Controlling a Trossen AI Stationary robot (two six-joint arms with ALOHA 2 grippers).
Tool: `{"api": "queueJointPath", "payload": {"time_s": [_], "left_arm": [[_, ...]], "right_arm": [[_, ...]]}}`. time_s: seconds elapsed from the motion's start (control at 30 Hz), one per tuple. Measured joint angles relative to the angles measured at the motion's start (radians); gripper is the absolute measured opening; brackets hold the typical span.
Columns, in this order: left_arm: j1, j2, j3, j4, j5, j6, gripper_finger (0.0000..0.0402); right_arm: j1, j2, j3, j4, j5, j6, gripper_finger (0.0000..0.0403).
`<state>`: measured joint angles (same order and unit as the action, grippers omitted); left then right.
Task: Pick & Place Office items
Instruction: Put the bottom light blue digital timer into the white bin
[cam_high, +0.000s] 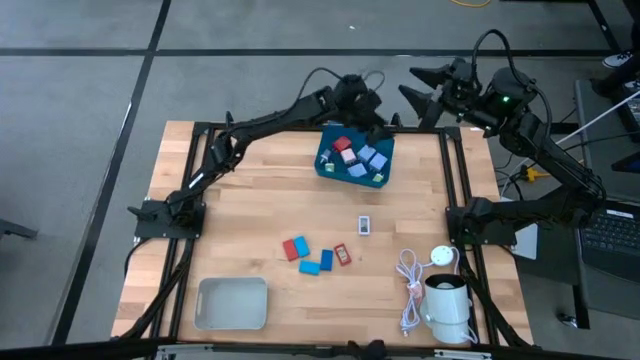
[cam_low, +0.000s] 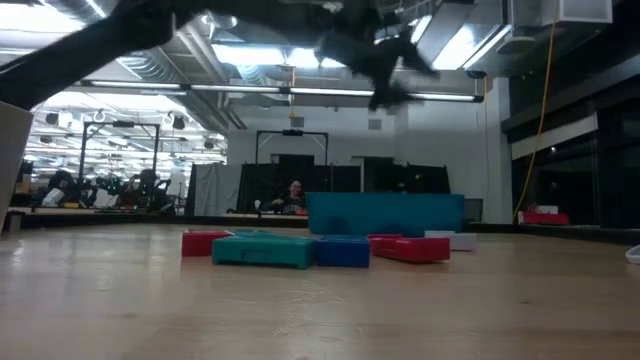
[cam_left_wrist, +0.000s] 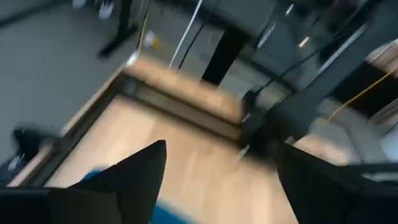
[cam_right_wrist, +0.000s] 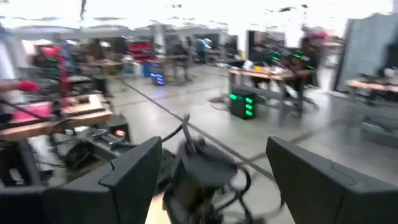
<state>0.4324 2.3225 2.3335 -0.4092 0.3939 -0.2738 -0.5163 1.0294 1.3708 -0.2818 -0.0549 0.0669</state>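
The office items lie in two lots: a heap of red, blue, pink and lavender pieces inside the teal bin (cam_high: 354, 162) near the far edge of the worktop (cam_high: 250, 210), and a loose group in the middle toward the near edge, namely a red piece (cam_high: 293, 247), three blue pieces (cam_high: 317, 263), a small red piece (cam_high: 342, 254) and a white piece (cam_high: 365, 225) a little apart. The left claw (cam_high: 372, 128) hangs above the far rim of the bin, its fingers spread apart with nothing between them, as the left wrist view shows. The right claw (cam_high: 428, 90) is raised beyond the far right corner, also spread wide and empty. I judge that the left arm is between picks; to do the next one well it should come straight down over a single loose piece, square its fingers across the short sides, and avoid nudging the neighbours, since the red and blue ones lie close together. The grey tray (cam_high: 232, 303) at the near left corner, the coiled cable (cam_high: 408, 285) and the white cylinder (cam_high: 447, 300) at the near right show in full only from above. The low view alone shows how thin the pieces are against the bin's wall (cam_low: 385, 212) behind them.
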Motion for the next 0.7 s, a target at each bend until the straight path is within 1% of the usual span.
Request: {"api": "queueJointPath", "payload": {"time_s": [0.07,0.13,0.2,0.27,0.33,0.43,0.5,0.6,0.7], "left_arm": [[-0.015,-0.043,0.0,0.034,-0.02,-0.004,0.0278],[-0.028,-0.086,-0.001,0.039,-0.048,0.034,0.0268],[-0.031,-0.142,-0.003,0.019,-0.083,0.081,0.026],[-0.028,-0.207,-0.003,0.008,-0.113,0.125,0.0255],[-0.021,-0.271,-0.006,-0.001,-0.122,0.152,0.0253],[-0.014,-0.357,-0.039,0.016,-0.139,0.176,0.0253],[-0.011,-0.414,-0.083,0.045,-0.142,0.185,0.0253],[-0.011,-0.506,-0.174,0.095,-0.141,0.19,0.0253],[-0.011,-0.602,-0.31,0.129,-0.144,0.179,0.0253]], "right_arm": [[0.0,-0.002,0.0,0.015,-0.072,0.004,0.0297],[0.0,-0.016,0.0,0.002,-0.147,0.023,0.0297],[0.0,-0.048,0.0,-0.024,-0.195,0.029,0.0297],[0.0,-0.085,-0.001,-0.04,-0.198,0.03,0.0297],[-0.006,-0.127,-0.013,-0.043,-0.198,0.031,0.0297],[-0.019,-0.197,-0.053,-0.037,-0.197,0.062,0.0297],[-0.021,-0.245,-0.115,-0.015,-0.187,0.105,0.0297],[-0.021,-0.31,-0.25,0.048,-0.144,0.19,0.0297],[-0.021,-0.359,-0.376,0.166,-0.12,0.292,0.0297]]}}
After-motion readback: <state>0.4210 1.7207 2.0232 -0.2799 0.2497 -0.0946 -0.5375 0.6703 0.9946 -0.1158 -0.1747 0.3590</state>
